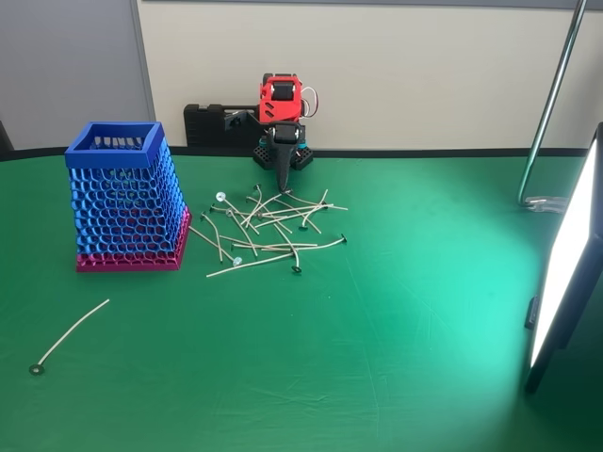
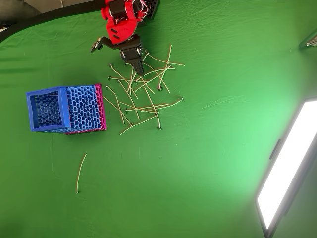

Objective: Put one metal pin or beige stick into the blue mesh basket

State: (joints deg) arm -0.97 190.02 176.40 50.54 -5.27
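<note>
Reaching into the stick pile, the claw hides its tips; spread unclear.

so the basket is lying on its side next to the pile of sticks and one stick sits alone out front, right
Not quite. The basket stands upright on its magenta base with the open rim on top, as the fixed view shows. The rest holds: it is next to the pile of sticks, and one stick lies alone on the green table nearer the camera.
</note>
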